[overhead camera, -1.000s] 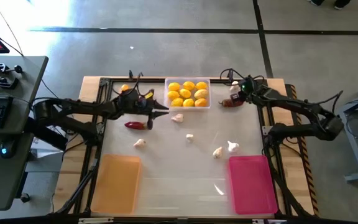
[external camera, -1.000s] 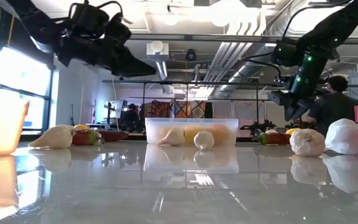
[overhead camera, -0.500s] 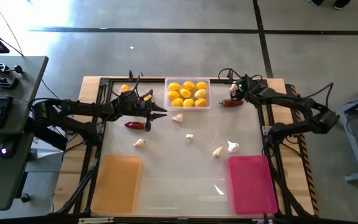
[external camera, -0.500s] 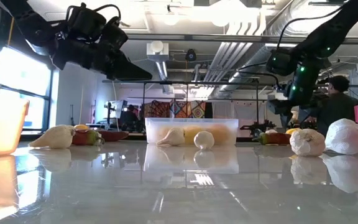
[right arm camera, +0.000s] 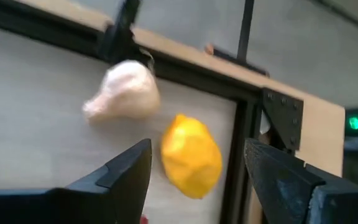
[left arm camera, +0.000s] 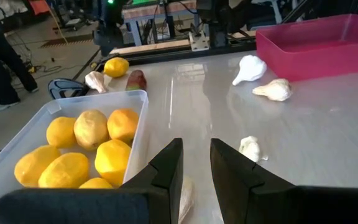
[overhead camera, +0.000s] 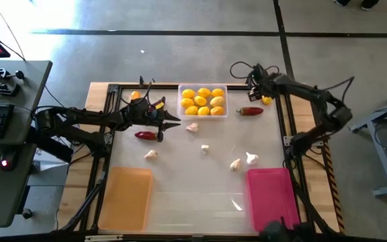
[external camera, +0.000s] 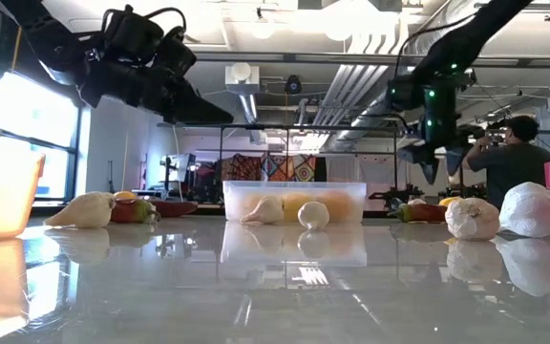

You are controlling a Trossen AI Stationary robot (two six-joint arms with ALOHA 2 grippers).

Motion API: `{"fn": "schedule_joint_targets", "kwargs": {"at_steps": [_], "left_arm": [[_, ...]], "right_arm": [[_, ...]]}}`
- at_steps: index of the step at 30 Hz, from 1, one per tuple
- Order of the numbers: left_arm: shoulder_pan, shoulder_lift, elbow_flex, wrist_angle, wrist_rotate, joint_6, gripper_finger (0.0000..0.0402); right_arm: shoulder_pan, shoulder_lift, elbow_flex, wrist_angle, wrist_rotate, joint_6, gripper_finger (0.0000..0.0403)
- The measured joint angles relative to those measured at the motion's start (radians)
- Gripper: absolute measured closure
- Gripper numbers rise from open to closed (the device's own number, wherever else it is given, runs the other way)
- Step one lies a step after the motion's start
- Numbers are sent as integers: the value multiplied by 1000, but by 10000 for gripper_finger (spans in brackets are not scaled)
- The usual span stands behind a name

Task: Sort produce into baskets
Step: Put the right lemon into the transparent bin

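Observation:
The clear tray [overhead camera: 203, 101] at the far middle holds several lemons. The orange tray [overhead camera: 127, 198] and the pink tray [overhead camera: 272, 198] lie near the front edge. Garlic bulbs [overhead camera: 192, 126] [overhead camera: 251, 158] lie loose on the table. A chili [overhead camera: 250, 111] and a lemon [overhead camera: 267, 101] lie at the far right, and another chili [overhead camera: 146, 135] at the left. My left gripper [overhead camera: 177, 121] hovers left of the clear tray, its fingers a narrow gap apart and empty [left arm camera: 196, 165]. My right gripper [overhead camera: 255, 84] is open and empty above the lemon [right arm camera: 191, 155] and a garlic bulb [right arm camera: 126, 93].
One lemon [overhead camera: 135, 95] lies at the far left by the table frame. The dark frame rail [right arm camera: 241, 106] runs right behind the far-right lemon. A person [external camera: 514, 153] stands in the room beyond the table. Bare table lies between the trays.
My right gripper has risen and gone toward the table's far edge, away from the far-right chili. The lemon beside that chili now shows uncovered in the high view.

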Motion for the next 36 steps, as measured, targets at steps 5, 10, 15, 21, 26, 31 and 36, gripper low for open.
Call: {"fn": "schedule_joint_targets", "kwargs": {"at_steps": [5,10,15,21,26,31,36], "left_arm": [[0,0,0,-5,0,0,335],[0,0,0,-22,0,2,335],[0,0,0,-26,-2,2,335],[0,0,1,-25,-5,10,335],[0,0,1,-25,-6,10,335],[0,0,1,-25,-8,9,335],[0,0,1,-25,-8,9,335]], "right_arm": [[-60,119,111,-137,-81,-55,155],[-96,214,162,-205,-164,-123,155],[-116,254,168,-217,-173,-130,155],[-128,257,160,-223,-176,-149,165],[-127,256,160,-231,-211,-149,204],[-126,254,158,-233,-245,-164,232],[-115,252,158,-249,-276,-196,235]]}}
